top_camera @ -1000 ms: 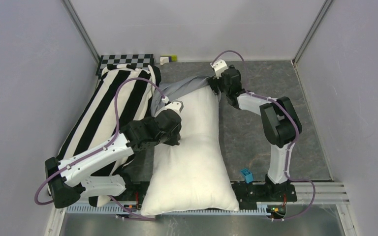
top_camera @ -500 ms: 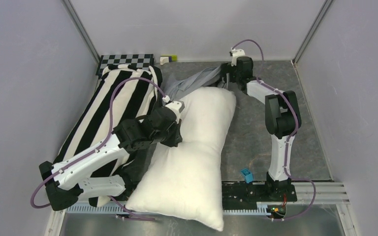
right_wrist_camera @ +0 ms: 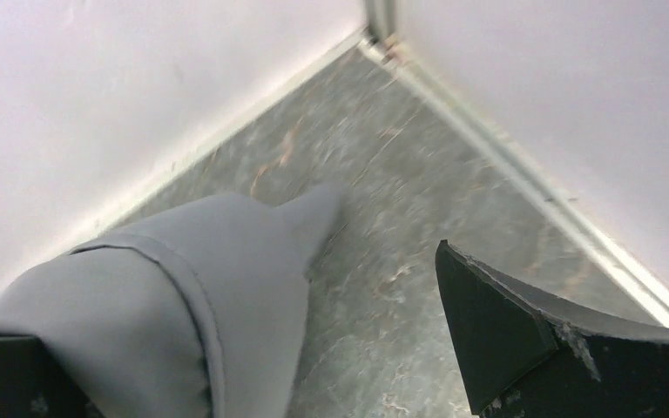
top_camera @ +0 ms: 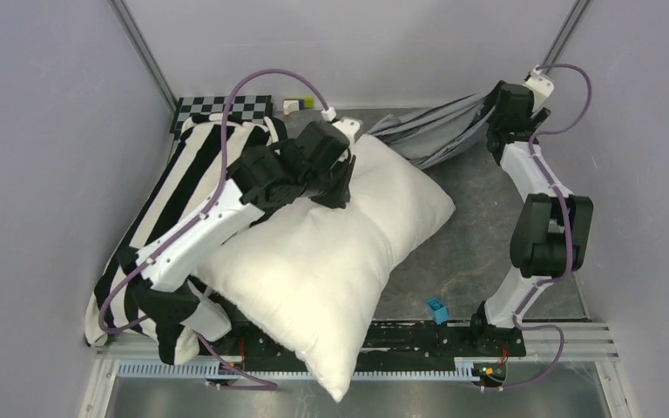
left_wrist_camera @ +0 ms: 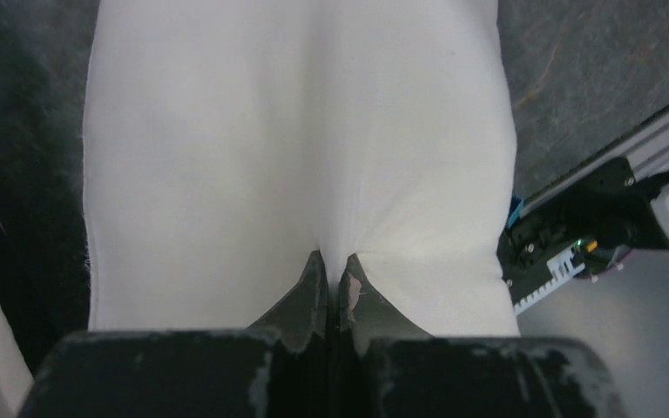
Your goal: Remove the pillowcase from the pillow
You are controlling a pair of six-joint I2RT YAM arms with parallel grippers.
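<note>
Your pillowcase [top_camera: 440,131], grey and wrinkled, hangs stretched at the far right, its long axis running left-right from the pillow [top_camera: 331,252] to your right gripper [top_camera: 491,120], whose jaws stand apart, while your left gripper [left_wrist_camera: 333,270] pinches the pillow.

Robot lab cell; calibration checkerboard [top_camera: 223,109]

Pillow [left_wrist_camera: 296,131] fold hidden between left fingers [left_wrist_camera: 300,300]

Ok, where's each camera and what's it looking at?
Top: above and behind, looking down at the table; both arms show.
Left wrist: on the left arm, looking along the left gripper, shut on the pillow.
Right wrist: on the right arm, facing the far corner; one finger shows beside the pillowcase.
Top and left wrist share the pillow; top and right, the pillowcase.
</note>
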